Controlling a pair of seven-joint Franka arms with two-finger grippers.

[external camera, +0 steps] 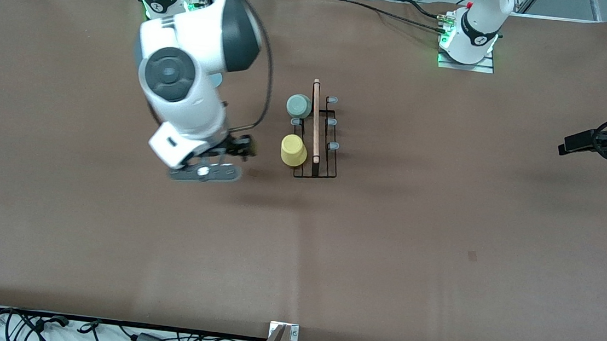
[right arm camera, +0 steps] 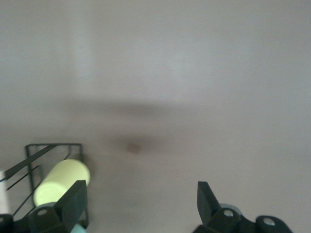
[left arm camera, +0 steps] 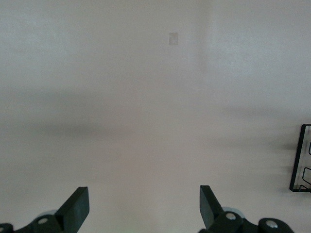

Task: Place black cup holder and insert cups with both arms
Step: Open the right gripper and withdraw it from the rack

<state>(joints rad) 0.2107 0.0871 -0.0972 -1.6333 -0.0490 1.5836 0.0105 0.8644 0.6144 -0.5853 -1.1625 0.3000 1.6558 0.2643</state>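
Black cup holder (external camera: 317, 139) is seen upright at mid-table, wooden rod (external camera: 314, 121) running 12-to-6 in front view. 2 cups are seated on the right-arm-side pegs: green cup (external camera: 298, 106) at the rack's 10 o'clock, yellow cup (external camera: 293, 150) at 8 o'clock. The mid peg (external camera: 297, 121) between them is bare, as are the 3 pegs on the left-arm side. A pale blue sliver (external camera: 216, 79) is glimpsed past the right arm's elbow, approx 10 o'clock from the rack; prob the 3rd cup, mostly hidden. Right gripper (external camera: 240, 147) is held over bare table at 9 o'clock of the yellow cup, claw spread wide, nothing in it. Left gripper (external camera: 569, 145) is parked at 3 o'clock, well apart from the rack, claw likewise apart and empty; that arm waits. Judged: blue cup is to be fetched next. It should be gripped across the wall near the rim, lifted clear, inverted, then lowered straight onto a bare peg. The mid peg is tight between 2 cups, so a left-arm-side peg is advised. The yellow cup should be given clearance on swing-out, else the light rack may be knocked.
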